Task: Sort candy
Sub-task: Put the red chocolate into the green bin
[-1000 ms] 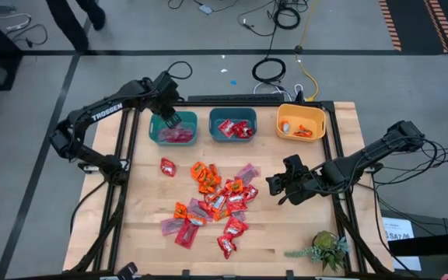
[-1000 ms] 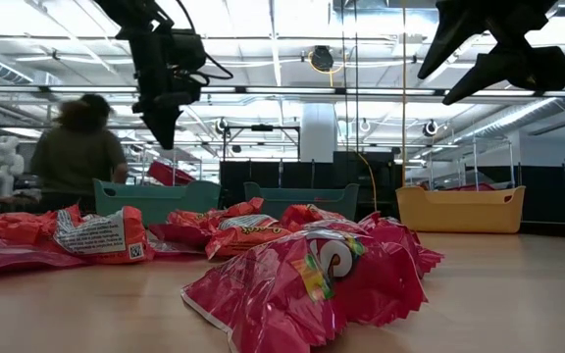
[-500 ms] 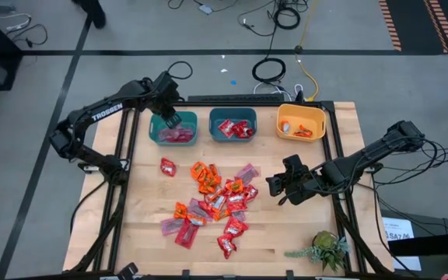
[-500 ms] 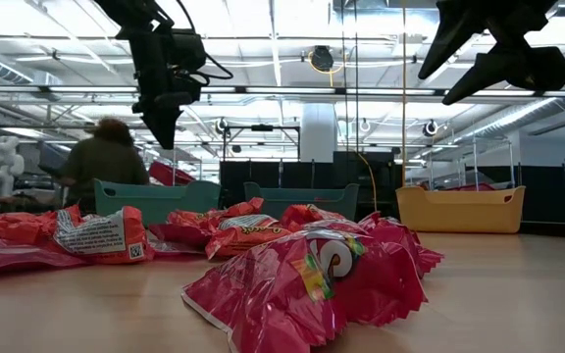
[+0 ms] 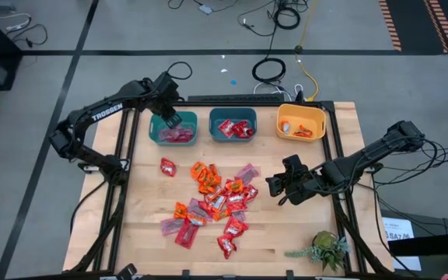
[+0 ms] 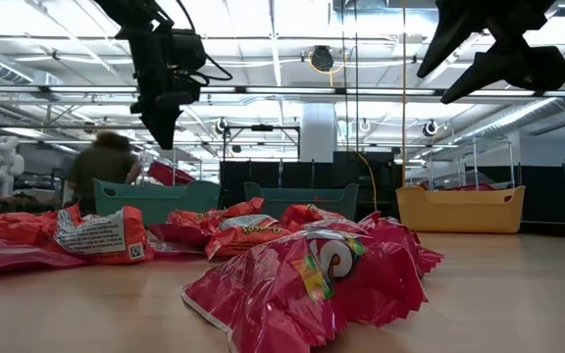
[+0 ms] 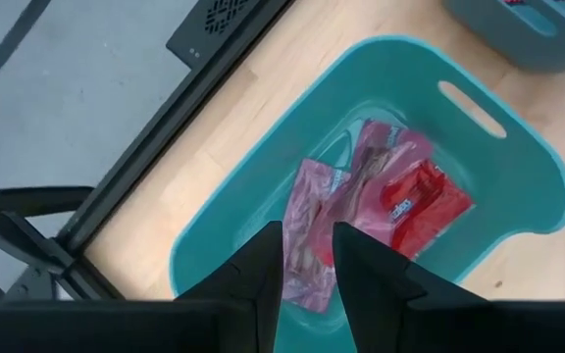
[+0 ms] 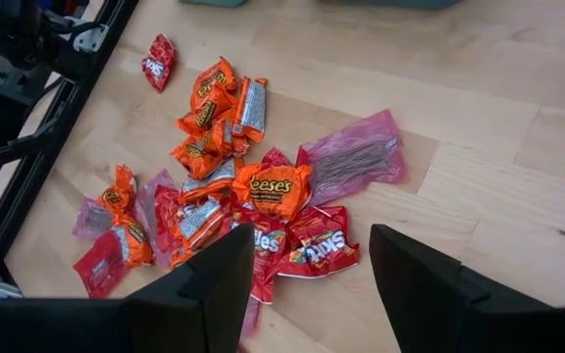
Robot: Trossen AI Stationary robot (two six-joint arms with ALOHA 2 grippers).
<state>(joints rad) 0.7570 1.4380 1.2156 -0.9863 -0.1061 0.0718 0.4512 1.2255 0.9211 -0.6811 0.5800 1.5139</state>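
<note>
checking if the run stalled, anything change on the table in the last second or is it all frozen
Nothing on the table visibly changed. The left gripper still hangs over the leftmost teal bin, fingers narrowly apart with nothing between them, and the right gripper stays open beside the candy pile. Only a person in the room behind shifted, moving left to right in the low view.
</note>
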